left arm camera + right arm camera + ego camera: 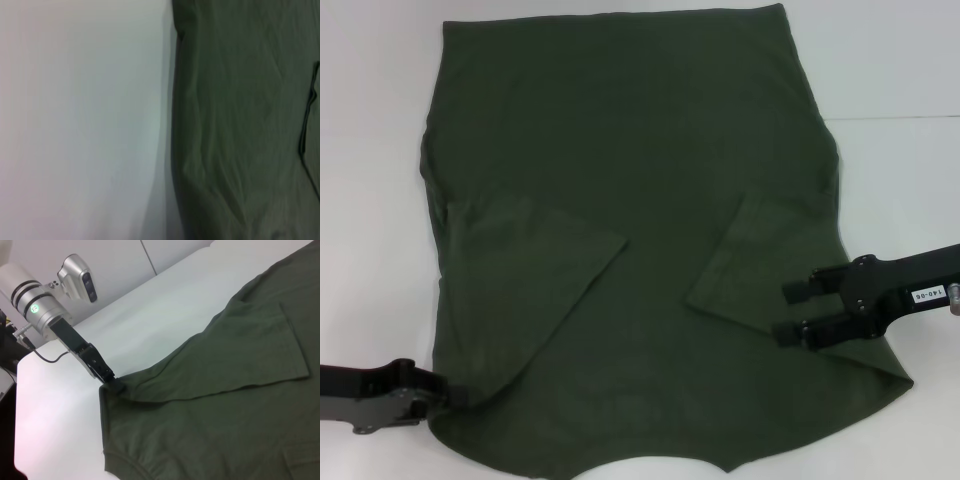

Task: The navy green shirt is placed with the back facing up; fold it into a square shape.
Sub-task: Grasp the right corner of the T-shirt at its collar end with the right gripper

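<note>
Both sleeves lie folded inward on the navy green shirt (630,200), spread across the white counter (370,120). My left hand (445,393) is slightly open at its near-left shoulder edge; my right hand (798,310) hovers spread over the right side, holding nothing.

The shirt (630,180) lies flat on the table (370,150), both sleeves folded onto it; the left gripper (445,395) touches its near left corner, the right gripper (798,310) sits over its near right side.

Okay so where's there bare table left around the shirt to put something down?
Bare white table runs down the shirt's left edge, above the left hand. Another bare strip lies past its right edge, above the right hand. The middle is all shirt, sleeves folded in.
</note>
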Motion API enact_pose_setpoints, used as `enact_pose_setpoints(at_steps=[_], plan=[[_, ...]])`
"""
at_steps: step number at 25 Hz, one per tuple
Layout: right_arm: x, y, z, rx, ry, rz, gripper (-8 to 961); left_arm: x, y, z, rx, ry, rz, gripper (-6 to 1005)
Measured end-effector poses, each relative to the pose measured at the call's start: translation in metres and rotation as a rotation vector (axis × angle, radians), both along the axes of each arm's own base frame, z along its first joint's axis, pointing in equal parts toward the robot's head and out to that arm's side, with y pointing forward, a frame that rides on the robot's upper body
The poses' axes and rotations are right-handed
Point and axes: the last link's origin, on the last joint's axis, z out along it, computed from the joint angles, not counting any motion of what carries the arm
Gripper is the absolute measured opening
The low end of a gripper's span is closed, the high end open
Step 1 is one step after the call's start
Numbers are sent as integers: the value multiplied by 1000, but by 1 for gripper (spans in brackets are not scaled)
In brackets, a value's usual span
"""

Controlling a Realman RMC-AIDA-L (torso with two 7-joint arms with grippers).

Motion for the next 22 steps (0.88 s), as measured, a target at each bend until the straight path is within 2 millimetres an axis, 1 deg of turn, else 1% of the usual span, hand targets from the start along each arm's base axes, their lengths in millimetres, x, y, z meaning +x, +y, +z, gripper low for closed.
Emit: enact_pose_setpoints(at_steps=[6, 12, 14, 19, 22], plan=[[0, -1, -1, 0, 1, -2, 852, 0, 0, 1, 3, -1, -8, 186], [1, -1, 0, -4, 5, -45, 852, 0, 1, 1, 6, -4, -4, 67], [0, 1, 2, -11, 8, -96, 852, 1, 1, 2, 7, -7, -4, 28], [-1, 10, 20, -48, -6, -322, 852, 3, 2, 1, 0, -12, -10, 28], [3, 11, 32, -83, -40, -481, 852, 4, 3, 2, 0, -13, -13, 28]])
